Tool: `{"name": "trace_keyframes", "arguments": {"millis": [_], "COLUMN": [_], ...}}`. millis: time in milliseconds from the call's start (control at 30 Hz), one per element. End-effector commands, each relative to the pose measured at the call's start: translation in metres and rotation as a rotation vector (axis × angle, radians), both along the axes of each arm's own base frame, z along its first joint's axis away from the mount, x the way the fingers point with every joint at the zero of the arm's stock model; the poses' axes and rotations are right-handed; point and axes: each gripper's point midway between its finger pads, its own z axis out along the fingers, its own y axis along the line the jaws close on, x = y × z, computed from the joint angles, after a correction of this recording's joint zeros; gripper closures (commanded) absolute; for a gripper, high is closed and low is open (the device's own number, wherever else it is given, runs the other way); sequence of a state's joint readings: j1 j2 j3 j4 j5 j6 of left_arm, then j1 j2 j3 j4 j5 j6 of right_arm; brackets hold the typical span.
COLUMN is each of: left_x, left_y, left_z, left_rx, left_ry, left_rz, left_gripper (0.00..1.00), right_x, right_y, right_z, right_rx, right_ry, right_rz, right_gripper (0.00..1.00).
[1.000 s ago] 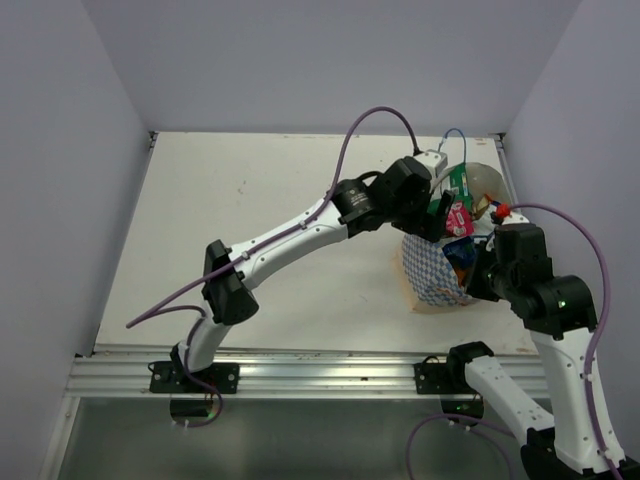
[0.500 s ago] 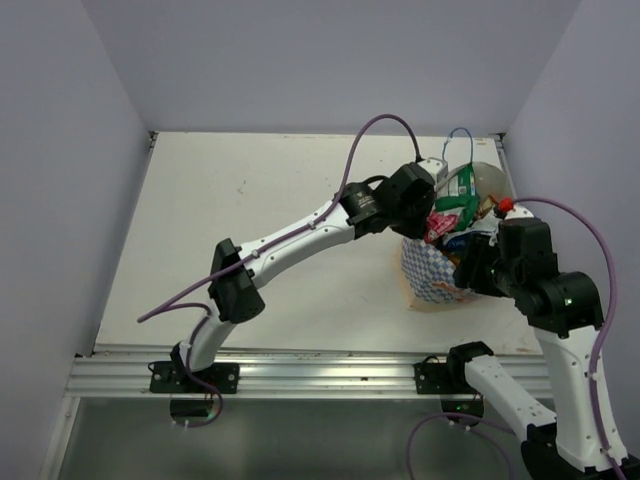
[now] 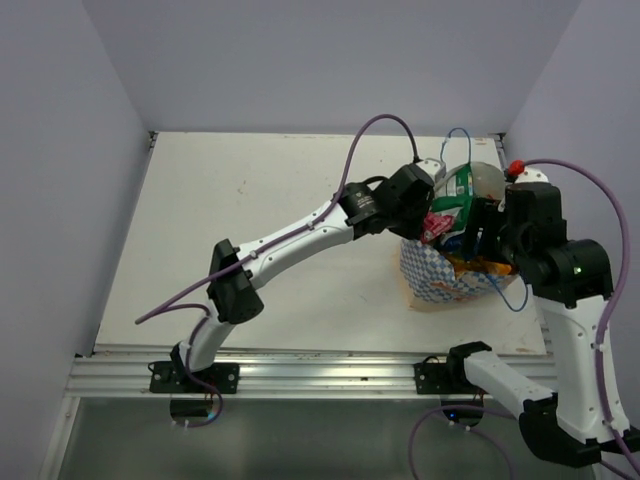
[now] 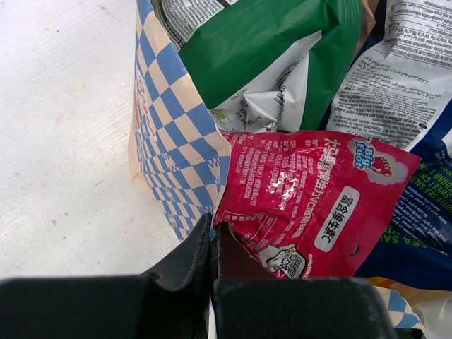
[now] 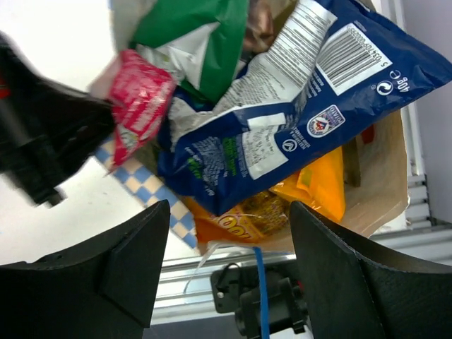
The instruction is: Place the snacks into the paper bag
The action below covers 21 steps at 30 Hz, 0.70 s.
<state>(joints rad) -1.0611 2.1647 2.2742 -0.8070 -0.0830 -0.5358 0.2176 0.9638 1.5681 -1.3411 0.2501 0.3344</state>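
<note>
supervisor: how far had you got with the snacks?

operator: nearly done, by my reading. the paper bag (image 3: 428,282) sat at the far right of the table (image 3: 220,190), stuffed full. the green-white packet (image 4: 268,49), the blue-white packet (image 5: 282,120) and an orange packet (image 5: 314,185) were all in its mouth, though they stuck out past the rim.

supervisor: and the little one?

operator: the pink-red packet (image 4: 311,201) lay on the others, just beside the checkered wall. my left gripper (image 4: 214,234) had its fingers pressed together on the bag's rim beside that packet.

supervisor: right arm?

operator: the right gripper (image 5: 229,206) hung over the bag, fingers spread wide, holding nothing. the blue cord handle (image 5: 260,282) showed between them in the wrist view.

supervisor: what was left?

operator: as i judged it, let go of the bag's rim and maybe press the pile down. i saw a brown scrap (image 5: 258,22) behind the green-white packet but couldn't tell whether it was a packet, and i couldn't make out a red-orange one.
</note>
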Motion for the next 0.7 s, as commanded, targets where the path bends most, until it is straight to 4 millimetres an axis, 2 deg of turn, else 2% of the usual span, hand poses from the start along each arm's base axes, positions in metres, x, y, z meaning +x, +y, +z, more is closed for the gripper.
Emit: {"name": "trace_keyframes", "arguments": {"millis": [0,233,367,467,667], "left_x": [-0.003,0.008,0.012,0.014,0.014], "left_y": [0.031,0.075,0.096,0.104,0.111], "left_z": [0.042,0.05,0.056,0.058,0.055], "left_rx": [0.006,0.05,0.066,0.072,0.083], "left_ry": [-0.06,-0.089,-0.096,-0.099,-0.086], "left_rz": [0.028,0.12,0.151,0.163,0.168], "left_gripper": [1.0,1.0,1.0,1.0,1.0], "right_x": [-0.005,-0.007,-0.007,-0.006,-0.007], "right_y": [-0.017,-0.03,-0.03,-0.028,-0.022], "right_z": [-0.02,-0.011,-0.011,-0.016,-0.038], "right_rx": [-0.102,-0.151,-0.149,-0.143,-0.119], "right_ry": [0.09,0.063,0.062,0.071,0.104], "right_rz": [-0.037,-0.09,-0.095,-0.088,-0.068], "right_gripper": [0.27,0.27,0.27,0.27,0.31]}}
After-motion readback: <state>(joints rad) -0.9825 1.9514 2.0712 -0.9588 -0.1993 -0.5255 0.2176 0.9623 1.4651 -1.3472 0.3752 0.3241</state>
